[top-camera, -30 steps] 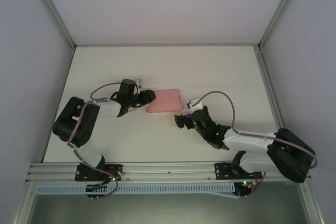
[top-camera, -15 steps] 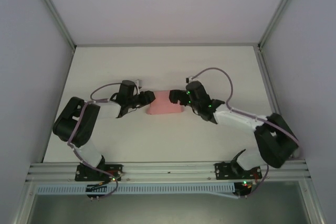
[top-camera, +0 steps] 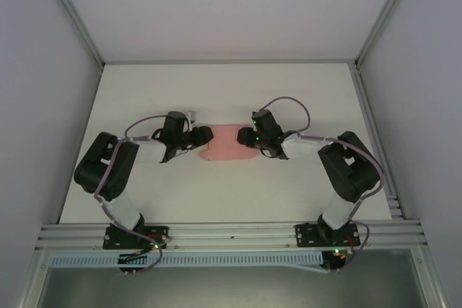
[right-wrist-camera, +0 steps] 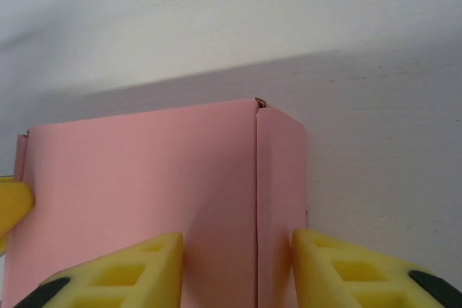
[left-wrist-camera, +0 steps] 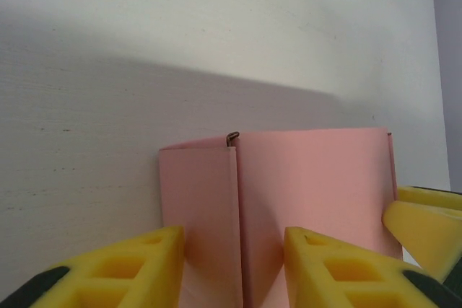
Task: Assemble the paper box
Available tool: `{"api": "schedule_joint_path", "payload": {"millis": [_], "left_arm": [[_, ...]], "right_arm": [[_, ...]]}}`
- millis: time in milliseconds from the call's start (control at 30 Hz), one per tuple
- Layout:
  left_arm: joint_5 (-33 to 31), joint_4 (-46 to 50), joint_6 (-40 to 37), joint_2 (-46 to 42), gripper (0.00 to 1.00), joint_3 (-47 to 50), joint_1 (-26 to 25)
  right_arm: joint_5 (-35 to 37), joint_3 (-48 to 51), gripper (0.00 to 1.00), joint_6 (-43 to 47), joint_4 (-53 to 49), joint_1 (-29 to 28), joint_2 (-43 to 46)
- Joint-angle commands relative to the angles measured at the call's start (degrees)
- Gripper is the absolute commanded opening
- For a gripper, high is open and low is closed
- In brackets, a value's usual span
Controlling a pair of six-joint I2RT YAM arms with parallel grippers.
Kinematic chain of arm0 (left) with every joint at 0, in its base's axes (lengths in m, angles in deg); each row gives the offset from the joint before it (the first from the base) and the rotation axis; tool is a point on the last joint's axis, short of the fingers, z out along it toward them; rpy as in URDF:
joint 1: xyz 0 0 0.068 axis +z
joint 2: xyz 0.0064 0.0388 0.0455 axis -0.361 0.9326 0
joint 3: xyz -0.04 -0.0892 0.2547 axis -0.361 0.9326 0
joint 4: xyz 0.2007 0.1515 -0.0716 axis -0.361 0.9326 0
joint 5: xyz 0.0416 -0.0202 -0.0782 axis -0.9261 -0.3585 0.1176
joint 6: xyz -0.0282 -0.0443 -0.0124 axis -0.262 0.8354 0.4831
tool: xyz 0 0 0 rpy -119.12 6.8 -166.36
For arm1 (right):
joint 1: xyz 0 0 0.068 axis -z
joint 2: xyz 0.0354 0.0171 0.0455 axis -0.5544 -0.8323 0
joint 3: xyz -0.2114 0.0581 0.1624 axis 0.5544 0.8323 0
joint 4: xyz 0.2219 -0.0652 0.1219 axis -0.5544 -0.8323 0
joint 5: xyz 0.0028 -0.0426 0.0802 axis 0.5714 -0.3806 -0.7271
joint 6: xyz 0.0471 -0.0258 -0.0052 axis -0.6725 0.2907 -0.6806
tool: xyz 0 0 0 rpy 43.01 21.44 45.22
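Observation:
The pale-pink paper box (top-camera: 227, 143) lies folded low on the white table, midway between the two arms. My left gripper (top-camera: 206, 135) is at its left end. In the left wrist view the yellow jaws (left-wrist-camera: 232, 239) straddle a folded edge of the box (left-wrist-camera: 310, 178), with pink card filling the gap and touching both pads. My right gripper (top-camera: 245, 137) is at the right end. Its jaws (right-wrist-camera: 237, 243) sit the same way round the opposite fold of the box (right-wrist-camera: 144, 171). Each wrist view catches a yellow fingertip of the other gripper (left-wrist-camera: 426, 225) (right-wrist-camera: 13, 203).
The white table (top-camera: 144, 91) runs out on all sides of the box. Pale walls with metal posts (top-camera: 79, 27) close in the left, right and back. The aluminium rail (top-camera: 231, 236) that carries the arm bases runs along the near edge.
The right arm swung from in front of the box's right corner up to its right end, and its jaws narrowed onto the card. The left jaws closed a little more.

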Motion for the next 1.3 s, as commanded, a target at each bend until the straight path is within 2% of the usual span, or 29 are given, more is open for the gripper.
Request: {"api": "schedule_joint_path", "payload": {"millis": [0,33,200,267,300,333,433,600,800,933,1067,1267], "left_arm": [[1.0,0.9,-1.8,0.9,0.38,0.3,0.3],[0.9,0.8,-1.8,0.8,0.38,0.4,0.3],[5.3,-5.6,0.1,0.7,0.31,2.6,1.7],[6.7,-8.8,1.6,1.2,0.27,3.6,2.6],[7.0,-9.8,2.3,1.4,0.26,3.9,2.9],[7.5,-10.7,2.6,1.6,0.26,4.2,3.0],[8.8,-12.9,3.8,2.3,0.24,5.0,3.3],[10.0,-17.1,6.4,3.5,0.21,6.5,4.0],[11.6,-25.1,10.7,4.9,0.20,9.3,4.9],[12.4,-26.6,11.0,6.1,0.20,9.7,5.2],[12.8,-27.5,11.1,6.4,0.20,10.0,5.3],[12.8,-26.7,9.8,6.1,0.21,9.8,5.4]], "right_arm": [[-0.3,1.7,0.52,-0.3,-2.4,0.2,1.9],[0.4,1.7,0.61,-0.3,-2.9,0.2,3.0],[1.7,3.9,0.72,-2.9,-3.8,0.5,9.1],[0.3,5.5,0.83,-4.4,-3.0,0.9,11.6],[-0.1,6.2,0.94,-5.4,-3.3,1.1,12.7],[-0.5,6.7,1.00,-6.3,-3.8,1.5,13.5],[-1.2,8.4,1.00,-8.2,-4.9,2.5,15.6],[-5.2,11.8,1.00,-12.3,-0.4,3.8,16.8],[-13.7,13.7,1.00,-17.3,11.4,4.4,12.2],[-19.0,13.0,0.96,-20.3,19.6,4.7,6.6],[-22.9,10.7,0.90,-22.4,24.9,4.9,0.7],[-28.1,10.3,0.65,-28.5,38.7,6.9,-5.4]]}}
